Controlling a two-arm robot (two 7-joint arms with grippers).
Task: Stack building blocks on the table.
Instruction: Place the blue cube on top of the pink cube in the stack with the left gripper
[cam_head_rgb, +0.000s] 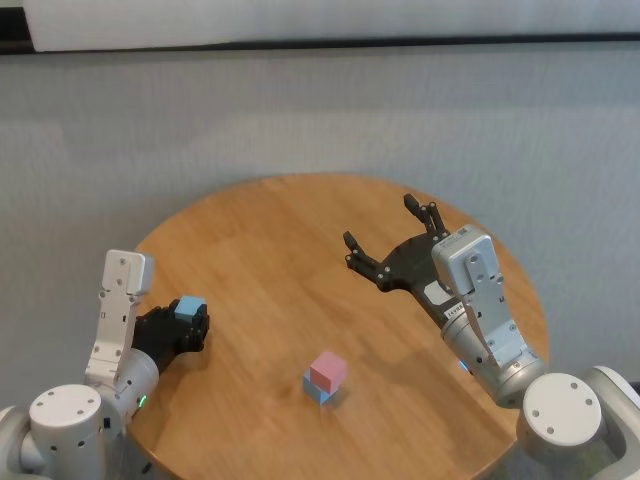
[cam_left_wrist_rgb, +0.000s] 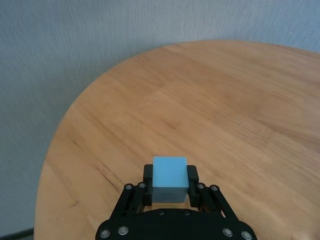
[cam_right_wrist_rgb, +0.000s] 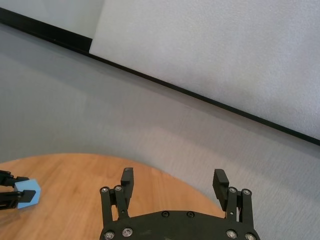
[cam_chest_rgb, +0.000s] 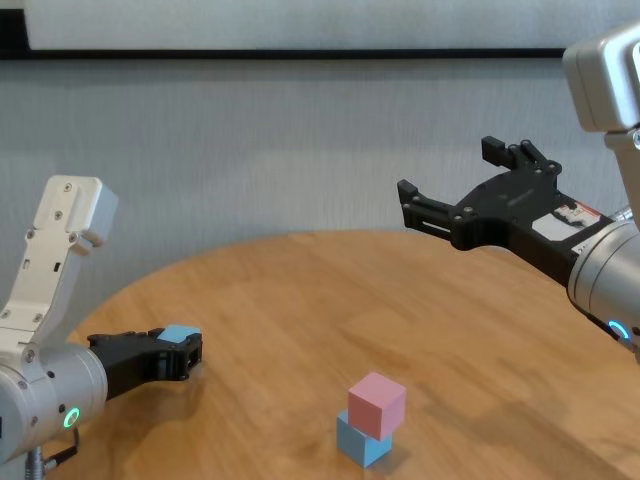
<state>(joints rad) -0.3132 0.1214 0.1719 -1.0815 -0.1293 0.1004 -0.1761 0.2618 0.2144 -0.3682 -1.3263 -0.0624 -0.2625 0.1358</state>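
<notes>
A light blue block (cam_head_rgb: 188, 307) (cam_left_wrist_rgb: 169, 177) (cam_chest_rgb: 178, 335) sits between the fingers of my left gripper (cam_head_rgb: 190, 318) (cam_left_wrist_rgb: 170, 181) (cam_chest_rgb: 183, 352), which is shut on it at the left side of the round wooden table (cam_head_rgb: 270, 240). Whether the block rests on the table or hangs just above it, I cannot tell. Near the table's front edge, a pink block (cam_head_rgb: 328, 370) (cam_chest_rgb: 377, 404) stands on another light blue block (cam_head_rgb: 316, 390) (cam_chest_rgb: 360, 443). My right gripper (cam_head_rgb: 385, 232) (cam_right_wrist_rgb: 173, 181) (cam_chest_rgb: 450, 185) hovers open and empty above the right half of the table.
A grey wall (cam_head_rgb: 320, 110) rises behind the table. The right wrist view also catches the held block (cam_right_wrist_rgb: 28, 194) far off at the table's edge.
</notes>
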